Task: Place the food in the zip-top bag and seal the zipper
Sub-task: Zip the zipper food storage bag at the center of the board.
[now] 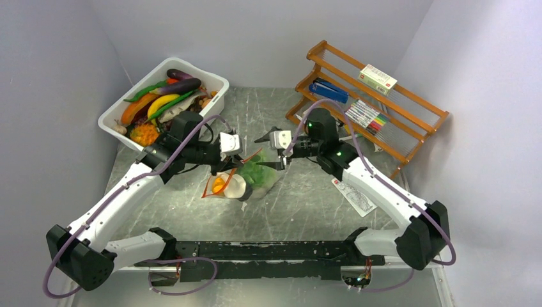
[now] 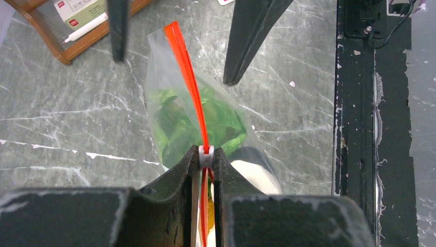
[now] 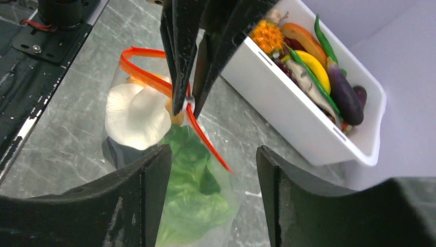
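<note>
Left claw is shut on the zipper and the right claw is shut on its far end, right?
No: the right claw is open, straddling the far end of the zipper, as the left wrist view shows. The left claw is shut on the zipper.

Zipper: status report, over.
Left gripper shut on zipper. Right gripper open near far end. Bag holds lettuce, mushroom. Nothing blocking.
</note>
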Controlling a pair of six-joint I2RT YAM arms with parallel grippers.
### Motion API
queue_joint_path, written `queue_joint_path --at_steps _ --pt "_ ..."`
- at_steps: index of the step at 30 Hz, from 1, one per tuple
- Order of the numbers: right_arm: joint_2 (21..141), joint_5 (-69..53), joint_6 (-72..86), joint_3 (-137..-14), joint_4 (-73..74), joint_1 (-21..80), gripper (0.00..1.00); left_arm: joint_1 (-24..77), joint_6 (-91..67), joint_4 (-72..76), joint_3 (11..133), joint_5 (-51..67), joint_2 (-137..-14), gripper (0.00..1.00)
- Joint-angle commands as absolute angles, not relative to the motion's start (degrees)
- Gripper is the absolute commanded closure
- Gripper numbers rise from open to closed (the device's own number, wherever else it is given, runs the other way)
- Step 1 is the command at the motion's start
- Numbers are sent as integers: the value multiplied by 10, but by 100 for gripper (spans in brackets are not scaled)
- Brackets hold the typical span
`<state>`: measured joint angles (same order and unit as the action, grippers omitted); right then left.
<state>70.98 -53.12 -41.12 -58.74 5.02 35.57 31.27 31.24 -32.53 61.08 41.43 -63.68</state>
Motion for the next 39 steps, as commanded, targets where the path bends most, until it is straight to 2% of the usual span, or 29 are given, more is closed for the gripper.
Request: queue_joint_path --at_steps 1,7,9,11,15,17,18,25,30,39 --pt "739 -533 -430 -616 54 382 46 310 316 -307 631 439 -640 93" --pt "755 -516 -429 -610 31 400 45 310 319 -309 640 443 -646 93" --pt "763 -511 -439 -617 44 401 49 310 320 -311 641 444 -648 93" --pt "765 -509 -444 -617 46 401 57 310 320 -312 643 444 -650 93" --pt "756 -517 -440 -602 17 401 81 310 321 -314 647 442 -654 93" --pt "755 -517 -439 -603 15 401 96 310 322 -315 649 441 -656 93" --pt "755 -515 -441 -607 20 401 100 310 321 -316 650 441 -656 93" --pt "743 -465 -415 -626 40 391 100 309 325 -327 639 426 -648 93" --pt "712 -489 -373 -596 -14 361 100 305 319 -333 627 417 -637 93" --pt "677 -458 -366 -577 -30 341 100 304 309 -342 626 409 -624 93"
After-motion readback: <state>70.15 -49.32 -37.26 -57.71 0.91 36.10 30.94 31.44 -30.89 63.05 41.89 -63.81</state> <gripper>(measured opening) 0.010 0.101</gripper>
